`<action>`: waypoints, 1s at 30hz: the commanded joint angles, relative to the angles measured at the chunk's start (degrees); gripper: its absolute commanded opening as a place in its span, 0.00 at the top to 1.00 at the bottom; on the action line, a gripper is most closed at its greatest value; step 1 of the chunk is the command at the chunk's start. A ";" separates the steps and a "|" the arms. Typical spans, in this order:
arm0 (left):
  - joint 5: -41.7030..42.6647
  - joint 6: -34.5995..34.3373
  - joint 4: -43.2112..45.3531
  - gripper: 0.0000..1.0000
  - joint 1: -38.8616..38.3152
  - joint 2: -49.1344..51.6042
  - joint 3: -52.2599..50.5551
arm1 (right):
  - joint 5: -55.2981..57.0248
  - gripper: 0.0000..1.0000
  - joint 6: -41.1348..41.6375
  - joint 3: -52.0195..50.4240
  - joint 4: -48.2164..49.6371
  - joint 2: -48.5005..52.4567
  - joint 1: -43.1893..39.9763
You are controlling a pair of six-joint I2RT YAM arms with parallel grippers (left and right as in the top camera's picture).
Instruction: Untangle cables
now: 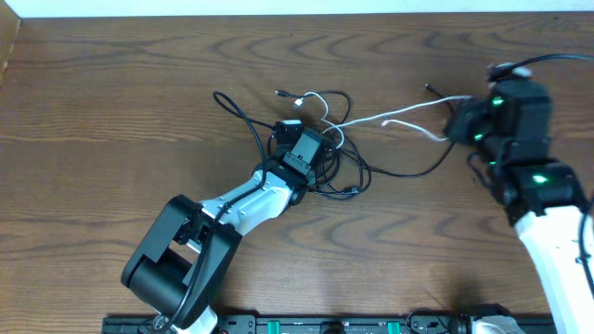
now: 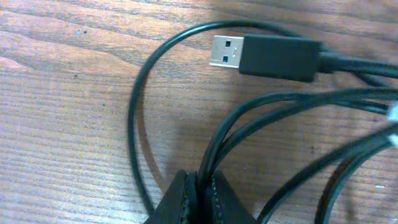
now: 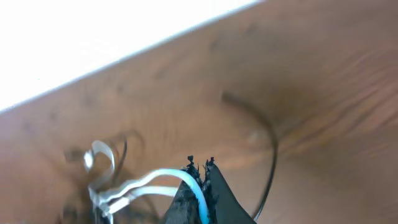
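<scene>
While pinching black cable strands (image 2: 214,140) in the fully closed left gripper (image 2: 198,180) and the white cable (image 3: 155,177) in the closed right gripper (image 3: 200,163), seemingly mid-separation; next, probably draw white gently clear.

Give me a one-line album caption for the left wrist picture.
Left gripper shut on black cable strands, a USB-A plug lying just beyond on the wooden table.

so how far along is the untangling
Done: nothing is fully free yet. In hand: the right claw is shut on the white cable, stretched away from the tangle, and the left claw pinches black cables there. Left: black loops and the white one cross mid-table, so all three need separating.
</scene>
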 commanded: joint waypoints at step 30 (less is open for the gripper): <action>13.86 15.08 1.75 0.92 0.52 -0.96 -0.57 | -23.82 0.44 -8.26 -3.17 12.68 28.74 13.66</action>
